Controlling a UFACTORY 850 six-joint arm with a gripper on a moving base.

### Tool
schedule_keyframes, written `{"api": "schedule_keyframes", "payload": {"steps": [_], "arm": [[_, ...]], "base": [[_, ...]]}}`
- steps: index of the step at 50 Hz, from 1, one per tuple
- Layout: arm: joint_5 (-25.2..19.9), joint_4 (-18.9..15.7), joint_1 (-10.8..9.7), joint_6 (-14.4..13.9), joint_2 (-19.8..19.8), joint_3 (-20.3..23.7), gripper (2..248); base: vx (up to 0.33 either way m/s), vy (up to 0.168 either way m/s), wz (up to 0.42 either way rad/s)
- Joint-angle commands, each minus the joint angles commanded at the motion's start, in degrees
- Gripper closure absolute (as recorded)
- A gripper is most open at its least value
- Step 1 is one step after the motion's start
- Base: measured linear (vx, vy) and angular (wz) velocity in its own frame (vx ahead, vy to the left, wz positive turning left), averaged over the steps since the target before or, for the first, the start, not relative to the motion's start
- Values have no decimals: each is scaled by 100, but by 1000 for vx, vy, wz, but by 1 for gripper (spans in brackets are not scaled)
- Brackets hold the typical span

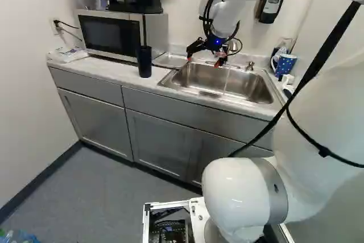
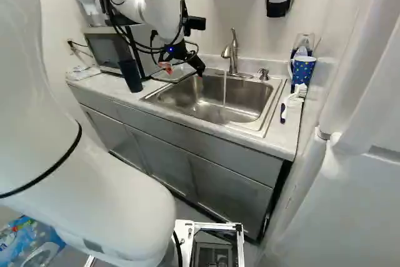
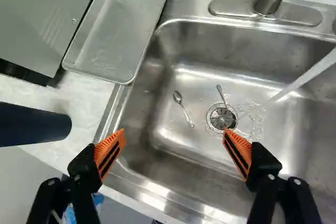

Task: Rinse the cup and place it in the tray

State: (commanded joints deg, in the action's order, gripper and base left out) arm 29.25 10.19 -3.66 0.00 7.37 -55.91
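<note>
The black gripper (image 1: 204, 61) hung over the metal sink (image 3: 210, 171), its two orange-padded fingers spread wide apart and nothing held between them. Take twelve o'clock as straight ahead of the gripper (image 3: 174, 135), measured from midway between its fingertips in the wrist view.

At twelve, a small spoon (image 3: 185, 111) lay on the sink floor. At two, a second utensil (image 3: 221, 94) lay with one end over the round drain (image 3: 215, 124). Farther out at two, a stream of water (image 3: 307, 77) ran down into the sink. The faucet (image 3: 269, 2) stood at one o'clock, behind the basin.

At eleven, the shallow metal tray (image 3: 118, 30) lay beside the basin, its near corner at the sink's rim. The dark blue cup (image 1: 144, 61) was at nine, upright on the countertop (image 3: 81, 129) near its front edge, apart from the fingers. The microwave (image 1: 116, 33) sat between ten and eleven, beyond the cup.

In the right base view, measured from the basin's middle, a blue patterned mug (image 2: 302, 70) stood at two o'clock and a white brush (image 2: 295, 96) lay at three.
</note>
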Motion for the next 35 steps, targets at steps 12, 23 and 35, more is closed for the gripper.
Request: {"api": "schedule_keyframes", "payload": {"steps": [12,23,35], "arm": [[0,0,251,0,-2,-2,3],[0,0,485,0,-19,-18,3],[0,0,743,0,-4,-5,3]], "base": [[0,0,0],[0,0,0],[0,0,0]]}}
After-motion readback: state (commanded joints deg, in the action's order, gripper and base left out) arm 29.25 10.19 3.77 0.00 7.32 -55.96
